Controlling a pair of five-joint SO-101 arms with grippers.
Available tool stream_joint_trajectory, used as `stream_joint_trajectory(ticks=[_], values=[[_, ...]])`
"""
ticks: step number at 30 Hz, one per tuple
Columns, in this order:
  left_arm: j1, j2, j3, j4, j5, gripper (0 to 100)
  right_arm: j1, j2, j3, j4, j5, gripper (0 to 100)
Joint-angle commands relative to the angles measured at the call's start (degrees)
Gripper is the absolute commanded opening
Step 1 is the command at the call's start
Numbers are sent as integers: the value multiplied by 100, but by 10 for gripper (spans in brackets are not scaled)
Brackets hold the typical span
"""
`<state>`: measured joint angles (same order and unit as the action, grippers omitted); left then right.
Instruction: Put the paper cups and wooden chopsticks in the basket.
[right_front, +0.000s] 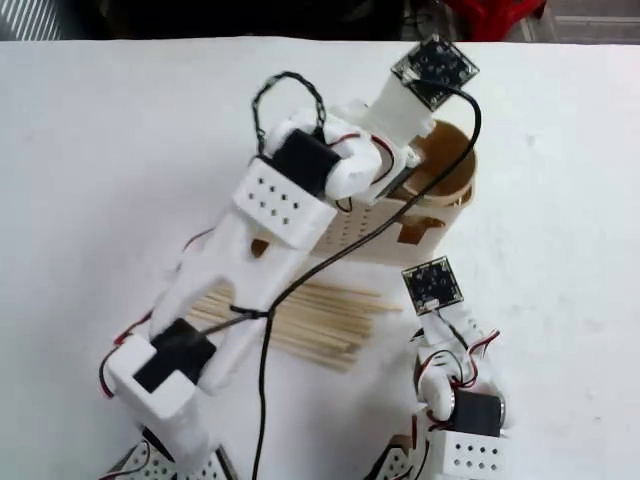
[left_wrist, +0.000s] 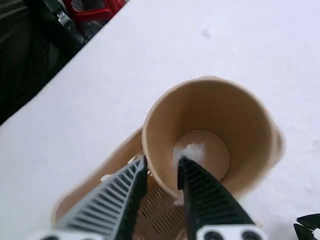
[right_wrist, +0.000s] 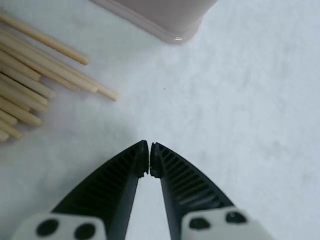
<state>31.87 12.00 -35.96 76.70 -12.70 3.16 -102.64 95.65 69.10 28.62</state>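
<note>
A tan paper cup (left_wrist: 215, 125) stands upright, mouth up, at the far end of the beige perforated basket (left_wrist: 155, 212). My left gripper (left_wrist: 161, 165) is slightly open astride its rim, one finger inside and one outside. I cannot tell whether the cup's base touches the basket floor. From above, the cup (right_front: 448, 160) sits at the right end of the basket (right_front: 365, 235), under the left wrist. A pile of wooden chopsticks (right_front: 325, 320) lies on the table in front of the basket. My right gripper (right_wrist: 149, 150) is shut and empty above bare table, right of the chopstick ends (right_wrist: 30, 85).
The white table (right_front: 110, 150) has open room on the left and far right. A corner of the basket (right_wrist: 165, 15) lies just beyond the right gripper. The left arm (right_front: 250, 270) crosses over part of the chopstick pile. Chairs stand past the far table edge.
</note>
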Motion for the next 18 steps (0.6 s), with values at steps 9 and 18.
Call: stream_joint_trajectory(ticks=[9,18], values=[[-1015,-866,-2567,1846,-158,120,-48,-57,44,-127,70,20],[-2721,-1174,-1653,2593,-967,120,-48,-57,44,-127,70,20]])
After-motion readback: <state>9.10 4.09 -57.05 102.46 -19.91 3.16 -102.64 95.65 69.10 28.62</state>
